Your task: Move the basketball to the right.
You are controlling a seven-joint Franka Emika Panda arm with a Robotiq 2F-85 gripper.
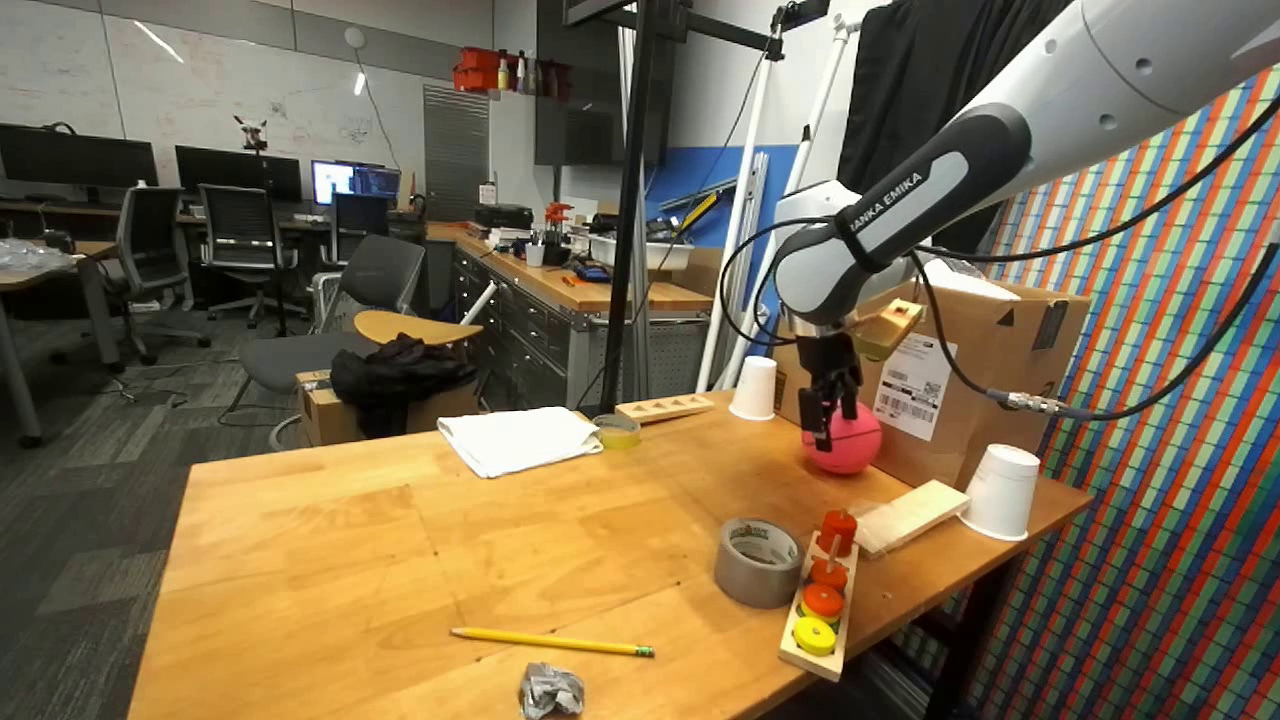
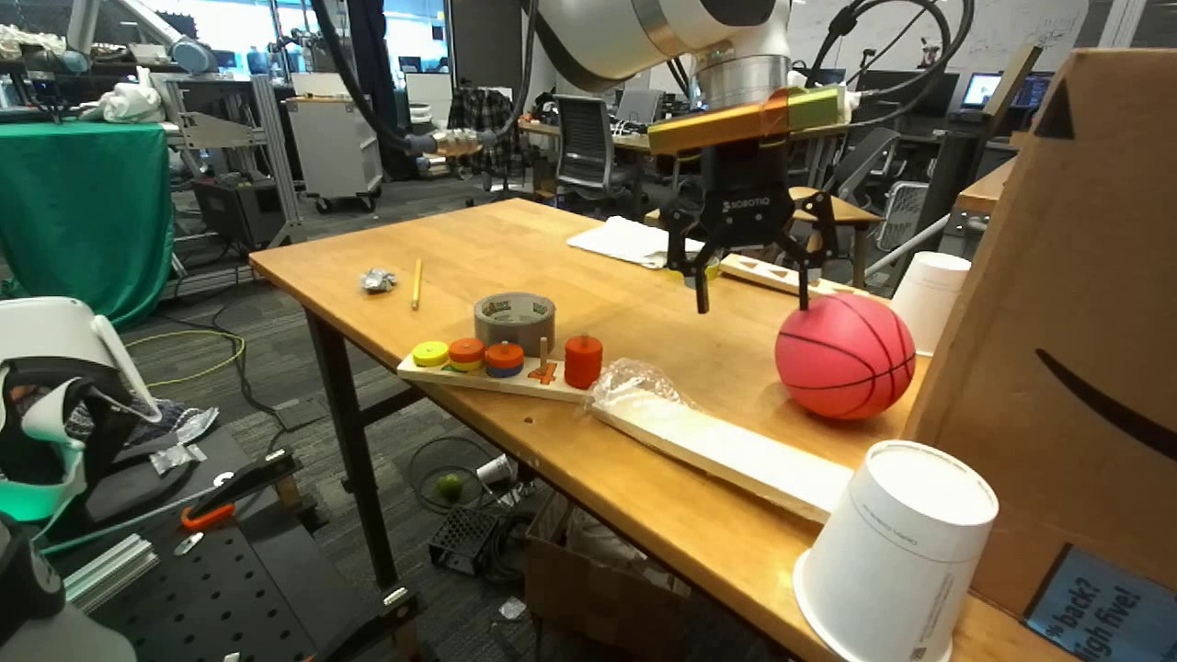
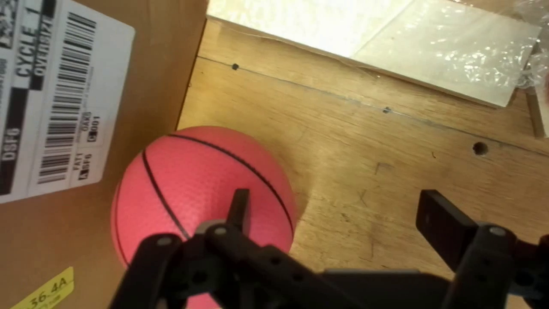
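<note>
Gripper [image 2: 753, 309] spread wide; basketball [image 2: 846, 359] off-ctr twd cardboard box [image 2: 1039, 276], just by 1 fingertip; contact unclear

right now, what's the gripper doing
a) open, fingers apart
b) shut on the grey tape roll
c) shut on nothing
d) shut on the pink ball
a, as in the wrist view the gripper has its fingers wide apart, one seen against the pink ball and the other against the wooden tabletop.
</note>
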